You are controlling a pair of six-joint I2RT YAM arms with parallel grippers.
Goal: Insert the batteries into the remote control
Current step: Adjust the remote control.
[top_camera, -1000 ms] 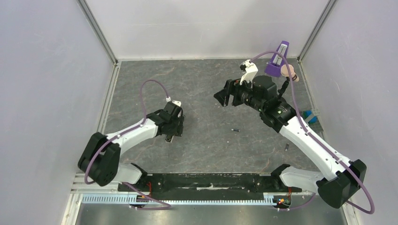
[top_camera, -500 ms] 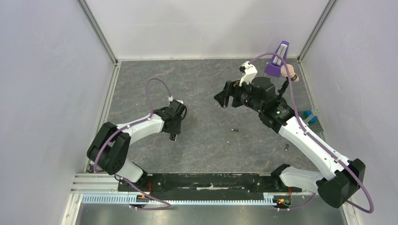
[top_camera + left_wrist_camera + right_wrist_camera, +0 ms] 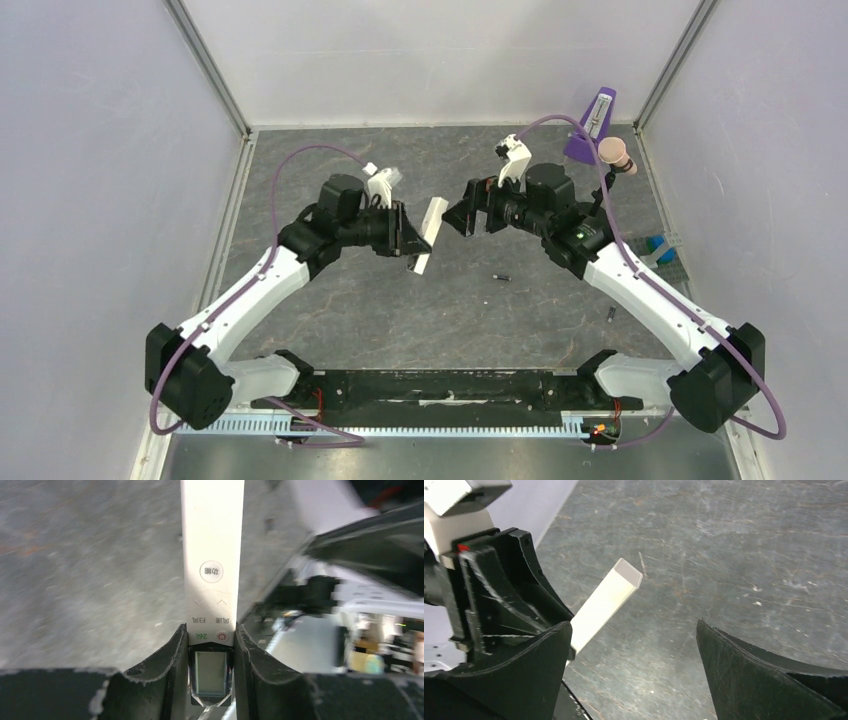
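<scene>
Our left pincer point(image 3: 408, 236), clamped on the remote control point(image 3: 432, 226), now lifts it off the tabletop point(image 3: 450, 325) toward our right pincer point(image 3: 466, 214), spread apart; the batteries point(image 3: 502, 276) lie right of centre, unloaded.

Grey marbled mat point(image 3: 440, 320) covers tabletop; scuffs and fine scratches show in right wrist view. Plain pale walls on three sides: left wall point(image 3: 100, 150), far wall point(image 3: 440, 60), right wall point(image 3: 770, 150). Aluminium posts in far corners: left post point(image 3: 207, 65), right post point(image 3: 678, 60). Black bar point(image 3: 440, 385) and ribbed metal rail point(image 3: 400, 425) along near edge. Light even, shadows soft.
</scene>
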